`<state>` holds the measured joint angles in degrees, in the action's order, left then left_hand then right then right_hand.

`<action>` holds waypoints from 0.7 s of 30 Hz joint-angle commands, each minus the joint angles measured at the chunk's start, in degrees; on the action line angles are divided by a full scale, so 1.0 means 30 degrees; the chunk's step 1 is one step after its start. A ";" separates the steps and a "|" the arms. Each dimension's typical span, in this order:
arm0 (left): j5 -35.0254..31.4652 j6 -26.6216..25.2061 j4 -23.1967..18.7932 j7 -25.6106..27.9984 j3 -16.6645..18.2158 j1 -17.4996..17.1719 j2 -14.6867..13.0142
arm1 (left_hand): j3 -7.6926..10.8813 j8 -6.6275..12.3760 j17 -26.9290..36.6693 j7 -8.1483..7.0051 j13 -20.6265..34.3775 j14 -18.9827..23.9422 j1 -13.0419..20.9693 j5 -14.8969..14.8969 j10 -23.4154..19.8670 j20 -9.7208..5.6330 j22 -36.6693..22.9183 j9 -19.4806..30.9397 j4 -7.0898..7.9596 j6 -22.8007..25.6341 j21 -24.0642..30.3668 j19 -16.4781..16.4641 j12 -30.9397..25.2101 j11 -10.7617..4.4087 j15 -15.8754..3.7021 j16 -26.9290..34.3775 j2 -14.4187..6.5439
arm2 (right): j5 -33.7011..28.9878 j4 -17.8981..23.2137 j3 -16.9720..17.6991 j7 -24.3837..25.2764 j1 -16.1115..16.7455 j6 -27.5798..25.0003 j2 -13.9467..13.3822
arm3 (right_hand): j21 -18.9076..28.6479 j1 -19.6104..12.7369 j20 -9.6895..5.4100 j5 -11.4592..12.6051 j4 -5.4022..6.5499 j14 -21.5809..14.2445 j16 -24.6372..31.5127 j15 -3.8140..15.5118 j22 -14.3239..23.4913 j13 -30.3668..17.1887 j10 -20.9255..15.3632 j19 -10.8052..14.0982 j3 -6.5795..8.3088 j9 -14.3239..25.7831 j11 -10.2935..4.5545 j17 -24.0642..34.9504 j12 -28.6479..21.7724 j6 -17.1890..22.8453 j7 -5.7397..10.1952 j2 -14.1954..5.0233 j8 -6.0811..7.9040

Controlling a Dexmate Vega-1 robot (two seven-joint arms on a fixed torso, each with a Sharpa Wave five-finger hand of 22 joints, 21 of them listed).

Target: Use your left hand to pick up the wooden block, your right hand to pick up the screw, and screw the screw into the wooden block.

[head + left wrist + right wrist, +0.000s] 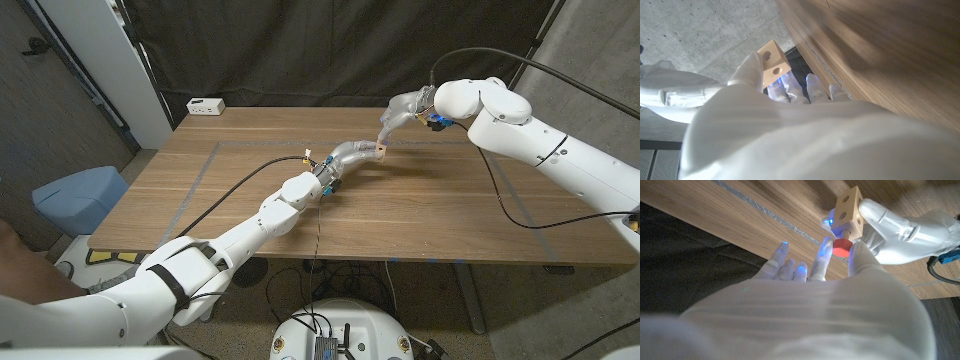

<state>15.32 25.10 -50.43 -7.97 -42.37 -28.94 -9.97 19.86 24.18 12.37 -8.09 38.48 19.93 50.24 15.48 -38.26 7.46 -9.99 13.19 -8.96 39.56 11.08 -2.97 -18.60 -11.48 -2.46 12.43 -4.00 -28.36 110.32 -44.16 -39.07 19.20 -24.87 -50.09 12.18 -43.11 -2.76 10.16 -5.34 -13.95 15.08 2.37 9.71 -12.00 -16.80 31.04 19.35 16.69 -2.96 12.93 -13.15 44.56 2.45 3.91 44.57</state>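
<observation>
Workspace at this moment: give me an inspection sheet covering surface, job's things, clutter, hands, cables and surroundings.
Surface: wooden table, tape lines on it.
Job's things: block held above the table; red-headed screw with its tip at the block.
Clutter: white box at the far left corner.
Hands: left hand grips the block; right hand fingers pinch the screw.
Cables: black cable along the left arm; more cables under the table.
Surroundings: black curtain behind; blue bin to the left.
</observation>
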 commanded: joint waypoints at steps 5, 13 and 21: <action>0.0090 0.0009 0.0121 -0.0202 -0.0003 0.0053 0.0026 | 0.0150 0.0047 0.0061 0.0094 0.0058 0.0144 0.0100 0.0094 -0.0066 0.0137 -0.0068 0.0105 0.0056 0.0926 0.0072 -0.0039 0.0065 -0.0002 -0.1065 -0.0031 -0.0213 | -0.1662 0.0504 -0.0241 -0.0261 0.0234 -0.0663 0.0098 | -0.0088 0.1545 0.0057 0.0272 0.0461 -0.0296 0.0120 0.0358 0.0072 0.0020 -0.0356 0.0176 -0.0885 0.0204 0.0031 0.0073 -0.0018 0.0301 -0.0082 0.0525 0.0322; 0.0097 0.0137 0.0271 -0.0315 -0.0020 0.0137 0.0089 | 0.0154 0.0057 0.0064 0.0126 0.0062 0.0149 0.0100 0.0095 -0.0109 0.0132 -0.0069 0.0119 0.0063 0.0937 0.0075 -0.0045 0.0051 -0.0018 -0.1042 -0.0023 -0.0231 | -0.2315 0.0820 -0.0207 -0.0612 0.0368 -0.1078 0.0082 | -0.0175 0.2841 0.0114 0.0559 0.0857 -0.0342 0.0035 0.0317 0.0079 0.0016 -0.0346 0.0164 -0.1673 0.0363 0.0076 0.0050 0.0121 -0.0183 -0.0247 0.1062 0.0285; 0.0047 0.0116 0.0138 -0.0261 -0.0036 0.0088 0.0053 | 0.0141 0.0065 0.0066 0.0087 0.0065 0.0153 0.0093 0.0089 -0.0092 0.0117 -0.0069 0.0118 0.0070 0.0967 0.0075 -0.0045 0.0060 0.0003 -0.1056 -0.0015 -0.0224 | -0.2005 0.1052 0.0189 -0.1078 0.0486 -0.0862 -0.0165 | -0.0344 0.3224 0.0211 0.1038 0.0872 -0.0133 -0.0156 0.0157 0.0081 0.0002 0.0242 -0.0159 -0.2058 0.0211 0.0484 0.0025 0.0482 -0.2077 -0.0379 0.1063 -0.0407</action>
<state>15.53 25.20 -49.95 -8.68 -42.38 -28.72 -9.83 20.06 24.10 12.37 -8.09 38.48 19.93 50.43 15.42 -38.26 7.58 -9.99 13.47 -8.79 39.56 11.08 -3.09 -18.60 -11.47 -2.46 12.43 -4.20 -34.13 112.49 -44.70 -40.66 20.17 -27.49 -49.90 11.43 -33.77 -2.21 12.71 -2.59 -14.44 14.86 2.05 9.71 -12.00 -16.45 30.89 13.44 17.60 -2.01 12.92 -12.08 39.85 1.29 7.23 43.99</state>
